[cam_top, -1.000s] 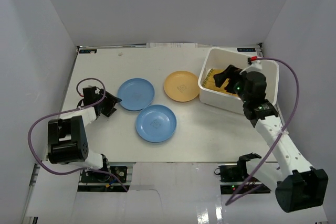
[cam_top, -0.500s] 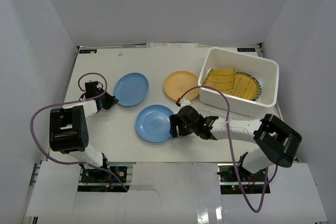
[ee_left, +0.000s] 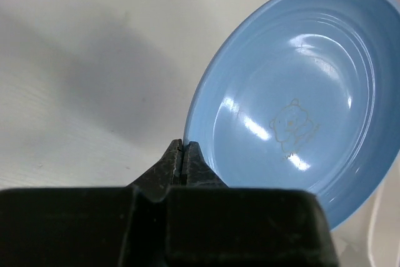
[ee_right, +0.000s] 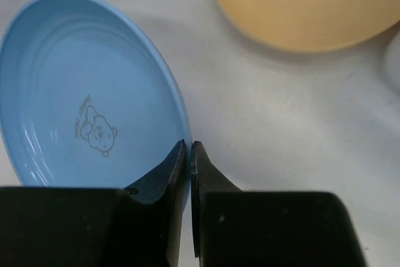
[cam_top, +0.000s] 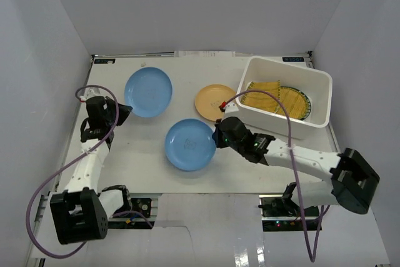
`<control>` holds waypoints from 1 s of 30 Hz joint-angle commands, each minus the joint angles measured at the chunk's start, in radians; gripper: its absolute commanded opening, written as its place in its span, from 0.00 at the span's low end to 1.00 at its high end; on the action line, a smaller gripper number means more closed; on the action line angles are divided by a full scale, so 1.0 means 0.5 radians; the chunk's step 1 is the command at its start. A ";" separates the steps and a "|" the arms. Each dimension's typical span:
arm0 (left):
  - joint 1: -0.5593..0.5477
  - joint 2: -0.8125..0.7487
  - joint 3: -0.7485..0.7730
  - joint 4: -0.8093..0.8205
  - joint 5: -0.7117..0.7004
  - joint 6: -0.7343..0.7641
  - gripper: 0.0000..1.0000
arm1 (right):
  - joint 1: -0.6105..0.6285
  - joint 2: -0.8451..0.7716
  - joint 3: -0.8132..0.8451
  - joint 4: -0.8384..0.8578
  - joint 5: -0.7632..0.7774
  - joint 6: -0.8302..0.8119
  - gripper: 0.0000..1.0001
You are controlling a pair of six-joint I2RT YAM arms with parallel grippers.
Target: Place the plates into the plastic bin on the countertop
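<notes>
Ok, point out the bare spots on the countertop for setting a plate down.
Free: the near-left countertop between the left arm and the lower light blue plate; the far strip behind the orange-yellow plate. Crowded: the centre, where both plates and the right tool sit; the plastic bin, partly covered by striped mats.

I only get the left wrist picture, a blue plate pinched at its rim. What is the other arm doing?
Observer: The right gripper is shut on the rim of a second light blue plate, nearer the arms.
Visitor: Any other plates out there?
Observer: One orange-yellow plate lies on the countertop beside the plastic bin.
Visitor: Is the bin empty?
Observer: No, yellow-green striped mats already lie in it.
</notes>
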 commanded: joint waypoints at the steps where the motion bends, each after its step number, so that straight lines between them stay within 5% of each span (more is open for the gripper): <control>1: -0.020 -0.241 0.139 -0.065 0.192 0.093 0.00 | -0.158 -0.327 0.306 -0.108 0.278 -0.228 0.08; 6: -0.133 -0.453 0.311 -0.095 0.391 0.047 0.00 | -0.897 -0.650 0.521 -0.302 0.229 -0.433 0.08; 14: -1.078 -0.163 0.673 -0.102 -0.062 0.084 0.00 | -1.888 -0.423 0.527 -0.346 -0.069 -0.449 0.08; 22: -1.627 0.515 1.243 -0.144 -0.359 0.228 0.00 | -2.067 -0.162 0.460 -0.336 -0.182 -0.330 0.09; 26: -1.698 0.886 1.575 -0.285 -0.455 0.256 0.00 | -2.146 -0.232 0.414 -0.324 -0.357 -0.228 0.45; 27: -1.704 0.948 1.672 -0.292 -0.473 0.256 0.00 | -2.159 -0.266 0.417 -0.327 -0.412 -0.198 0.64; 30: -1.726 1.175 1.878 -0.329 -0.507 0.250 0.00 | -2.208 -0.441 0.438 -0.336 -0.492 -0.140 0.77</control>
